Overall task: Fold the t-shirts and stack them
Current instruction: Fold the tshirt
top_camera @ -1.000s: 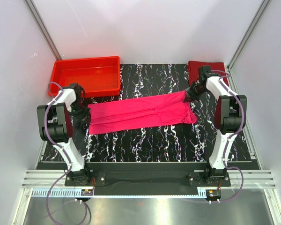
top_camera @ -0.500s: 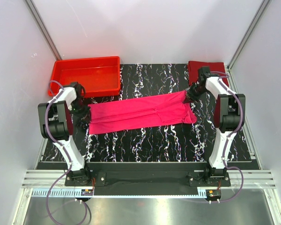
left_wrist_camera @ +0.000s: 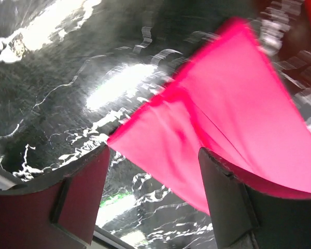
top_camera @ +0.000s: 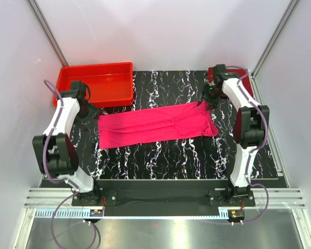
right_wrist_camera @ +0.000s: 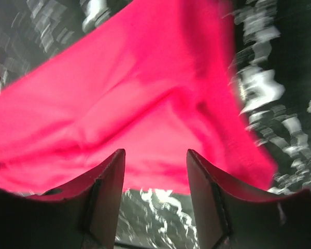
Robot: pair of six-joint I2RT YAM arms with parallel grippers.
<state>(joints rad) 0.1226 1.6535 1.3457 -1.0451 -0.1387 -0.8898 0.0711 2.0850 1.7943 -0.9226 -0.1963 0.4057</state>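
Lying flat across the middle of the table (top_camera: 160, 155), the pink shirt (top_camera: 158, 124) runs left to right in the top view. The left gripper (top_camera: 90, 111) is near its left end and the right gripper (top_camera: 208, 96) is over its right end. The maroon shirt (top_camera: 248, 85) sits at the far right corner and a tray (top_camera: 96, 66) at the far left.

In the left wrist view, the left gripper (left_wrist_camera: 154, 194) stands wide apart, holding nothing, with the pink shirt's (left_wrist_camera: 238, 114) corner on the table beyond.

In the right wrist view, the right gripper (right_wrist_camera: 155, 194) is parted and empty, with the pink shirt (right_wrist_camera: 124, 98) below.

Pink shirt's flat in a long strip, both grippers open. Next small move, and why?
Probably lower the left gripper to grasp the left end of the pink shirt: the long strip needs a crosswise fold, and the right gripper is open too.
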